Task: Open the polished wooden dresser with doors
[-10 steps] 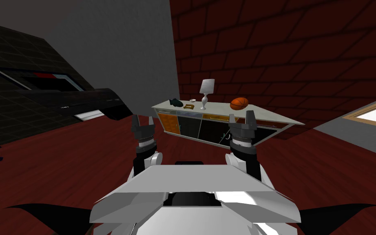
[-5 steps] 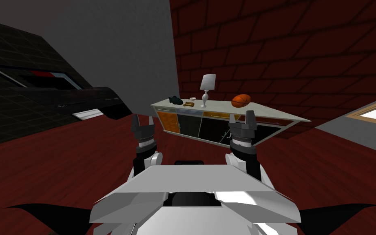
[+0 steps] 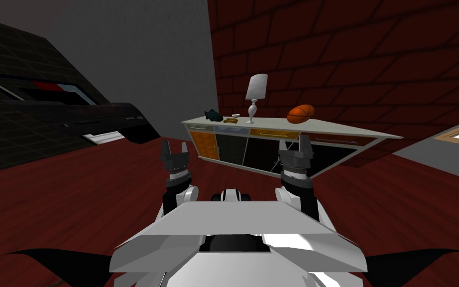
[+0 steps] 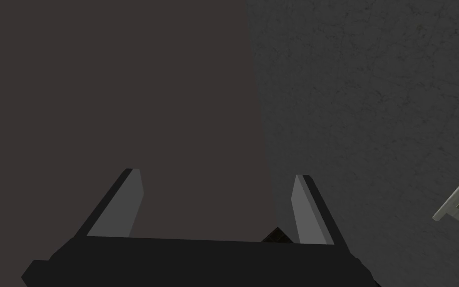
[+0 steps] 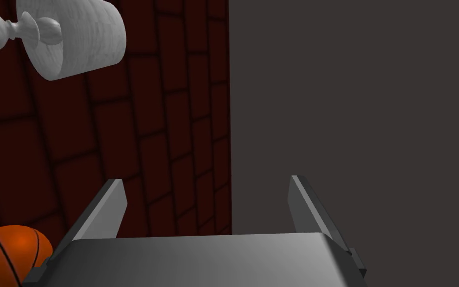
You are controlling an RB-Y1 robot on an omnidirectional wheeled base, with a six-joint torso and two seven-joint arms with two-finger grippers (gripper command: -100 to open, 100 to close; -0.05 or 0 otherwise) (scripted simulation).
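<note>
A: How do the robot's hands stand?
B: The left gripper (image 3: 174, 149) is spread, empty. The dresser (image 3: 273, 127) lies ahead against the brick wall (image 3: 348, 60), well apart, its length running left to right. The right gripper (image 3: 293, 146), likewise spread and empty, looks nearer it.

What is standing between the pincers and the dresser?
Nothing visible. Only red floor lies between the dresser and the open left pincer and right pincer; the lamp and ball sit on top.

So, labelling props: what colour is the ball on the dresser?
The ball is orange with black seams; right wrist view shows it best.
</note>
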